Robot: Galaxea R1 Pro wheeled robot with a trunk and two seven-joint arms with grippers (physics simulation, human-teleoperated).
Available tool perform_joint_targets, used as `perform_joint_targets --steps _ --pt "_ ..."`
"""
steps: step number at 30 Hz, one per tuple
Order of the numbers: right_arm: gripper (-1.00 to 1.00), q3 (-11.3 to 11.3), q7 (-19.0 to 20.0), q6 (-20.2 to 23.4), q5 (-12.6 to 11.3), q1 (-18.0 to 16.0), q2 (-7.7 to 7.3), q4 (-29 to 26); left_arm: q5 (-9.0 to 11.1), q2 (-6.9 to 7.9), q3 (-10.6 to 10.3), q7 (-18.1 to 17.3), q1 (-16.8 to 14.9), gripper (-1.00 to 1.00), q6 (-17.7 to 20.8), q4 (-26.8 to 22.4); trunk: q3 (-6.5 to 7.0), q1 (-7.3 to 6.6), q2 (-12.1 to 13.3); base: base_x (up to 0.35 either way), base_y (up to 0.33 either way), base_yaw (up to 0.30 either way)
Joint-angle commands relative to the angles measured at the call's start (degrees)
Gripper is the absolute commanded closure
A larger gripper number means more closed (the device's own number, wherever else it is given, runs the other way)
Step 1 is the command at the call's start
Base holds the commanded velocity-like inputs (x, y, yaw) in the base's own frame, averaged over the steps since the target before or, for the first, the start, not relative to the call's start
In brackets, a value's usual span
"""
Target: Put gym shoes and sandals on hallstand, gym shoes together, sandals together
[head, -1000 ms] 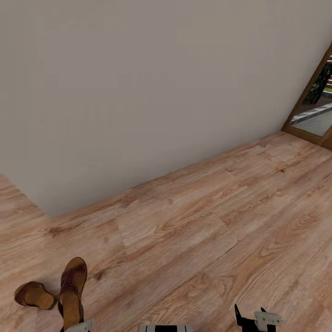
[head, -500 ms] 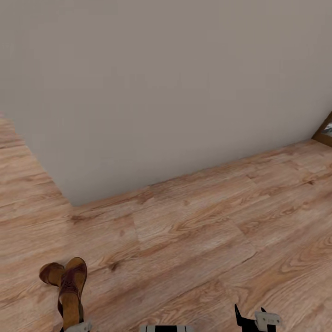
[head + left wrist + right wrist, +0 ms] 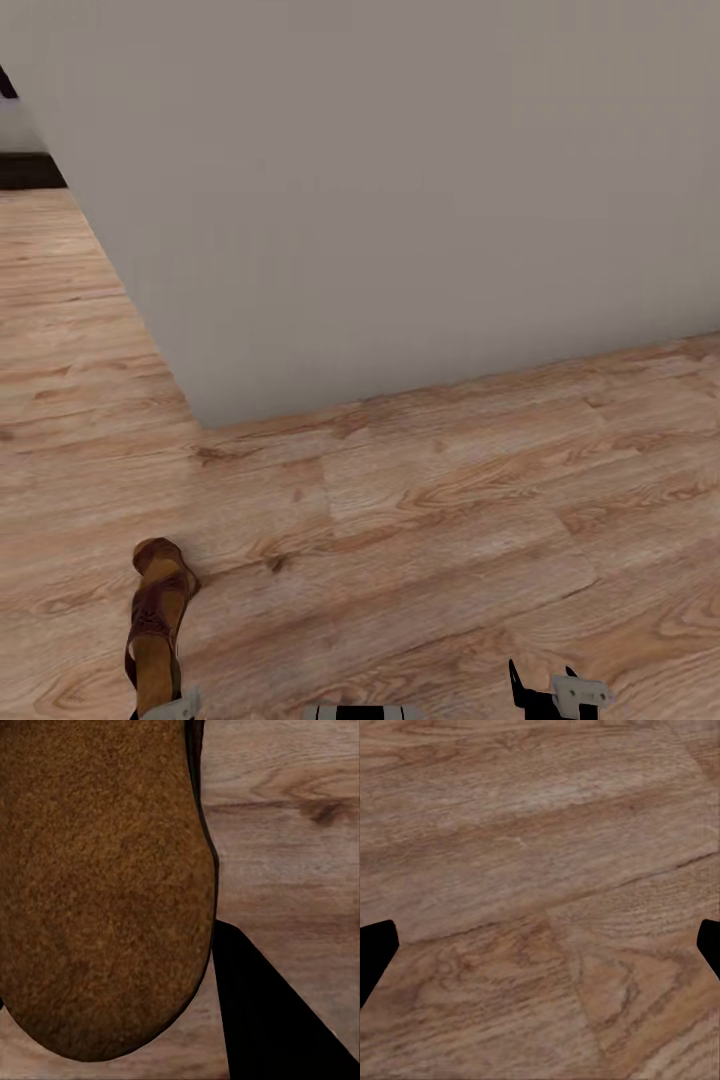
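Two sandals are in sight, one held up at the robot's left side with its long axis running straight ahead from the left claw (image 3: 165, 706), toe pointing away toward the corner of the grey wall (image 3: 400, 200). The left wrist view puts the sandal's brown sole (image 3: 101, 885) right against the camera, one dark finger (image 3: 277, 1020) beside it, so I judge the left claw clamped on the heel end. The second sandal sits partly hidden behind the first.

Across the middle lies only the corridor floor (image 3: 430, 540), wood planks reaching the foot of the wall.

Over on the right, the right claw (image 3: 545, 695) hangs low with nothing in it; the right wrist view shows its two fingertips (image 3: 375, 952) far apart at the frame edges, plain floor between them.

The rack is not visible from here, nor the gym shoes. The held sandal lies directly forward of the left claw, so that arm is the nearer one to set it down once the rack comes into reach.
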Motion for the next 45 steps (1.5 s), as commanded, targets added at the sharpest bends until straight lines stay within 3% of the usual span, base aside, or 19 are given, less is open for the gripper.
perform_joint_targets --steps 1,45 --pt "-1.00 -0.2 0.1 -0.2 -0.1 0.0 0.00 0.0 0.0 0.00 0.0 0.2 0.0 1.00 -0.2 0.0 -0.04 -0.01 0.0 0.000 0.000 0.278" --pt "-1.00 -0.2 0.1 -0.2 -0.1 0.0 0.00 0.0 0.0 0.04 0.0 0.2 0.0 1.00 -0.2 0.0 -0.04 -0.01 0.0 0.000 0.000 0.278"
